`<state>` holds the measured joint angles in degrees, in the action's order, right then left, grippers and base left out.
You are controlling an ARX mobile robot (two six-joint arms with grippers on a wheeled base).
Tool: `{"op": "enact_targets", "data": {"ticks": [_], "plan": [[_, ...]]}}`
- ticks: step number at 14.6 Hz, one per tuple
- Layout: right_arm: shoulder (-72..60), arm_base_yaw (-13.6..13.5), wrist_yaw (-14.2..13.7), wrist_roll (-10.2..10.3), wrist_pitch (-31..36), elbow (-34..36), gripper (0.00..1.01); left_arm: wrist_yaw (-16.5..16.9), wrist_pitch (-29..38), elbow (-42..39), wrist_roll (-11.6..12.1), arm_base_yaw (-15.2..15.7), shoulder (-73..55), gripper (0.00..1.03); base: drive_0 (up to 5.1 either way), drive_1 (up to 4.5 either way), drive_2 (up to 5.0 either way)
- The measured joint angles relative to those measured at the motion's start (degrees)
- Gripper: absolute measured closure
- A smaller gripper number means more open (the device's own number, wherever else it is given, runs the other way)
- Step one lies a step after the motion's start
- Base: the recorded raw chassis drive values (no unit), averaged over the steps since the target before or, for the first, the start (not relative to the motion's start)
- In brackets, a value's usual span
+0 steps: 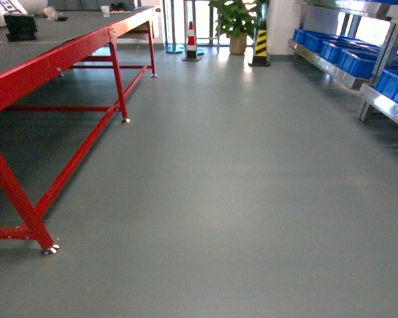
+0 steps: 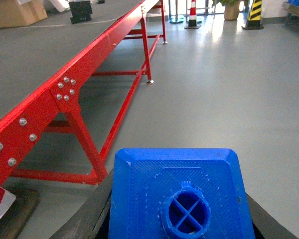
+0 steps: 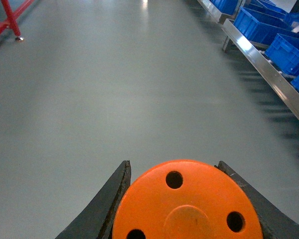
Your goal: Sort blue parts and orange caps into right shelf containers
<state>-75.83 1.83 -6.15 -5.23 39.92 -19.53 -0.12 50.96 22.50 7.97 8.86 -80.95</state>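
left fingers (image 2: 84,219): two dark pads flank a small bright blue plastic block (image 2: 179,191) and pinch it from both sides; only their inner edges show at the bottom of the left wrist view.
left gripper (image 2: 179,219): closed around the block, held over the floor beside the table.
blue block: its end faces the camera, with a round knob showing a cross inside, and it fills the lower middle of that view.
right fingers (image 3: 107,204): dark, curved, one at each side of a small orange plastic cap (image 3: 187,204), pressed against its rim.
right gripper (image 3: 187,219): clamped on the cap, held above the floor.
orange cap: flat top toward the camera, three small round holes in it; no lettering shows from this side.
red-framed table (image 1: 66,56): long, with a grey top, on the left of the head view; bolted red steel legs and braces run along its side.
stainless-steel shelf (image 1: 331,66): shiny rails along the right wall, well apart from the table.
large blue plastic crates (image 1: 355,59): sitting in a row on the shelf rails, ribbed walls, open tops.
grey floor (image 1: 219,185): smooth, between table and shelf.
far end: a red and white cone (image 1: 191,41), a potted green plant (image 1: 237,23) and a yellow and black striped post (image 1: 260,43).
head view: neither arm shows in it.
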Motion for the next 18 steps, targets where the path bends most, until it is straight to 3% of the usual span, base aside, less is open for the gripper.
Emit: {"op": "enact_targets", "data": {"ticks": [18], "plan": [[0.0, 0.0, 0.2, 0.0, 0.0, 0.0, 0.57, 0.1, -0.1, 0.0, 0.0, -0.1, 0.0, 0.58, 5.1, -2.35, -2.3]]}}
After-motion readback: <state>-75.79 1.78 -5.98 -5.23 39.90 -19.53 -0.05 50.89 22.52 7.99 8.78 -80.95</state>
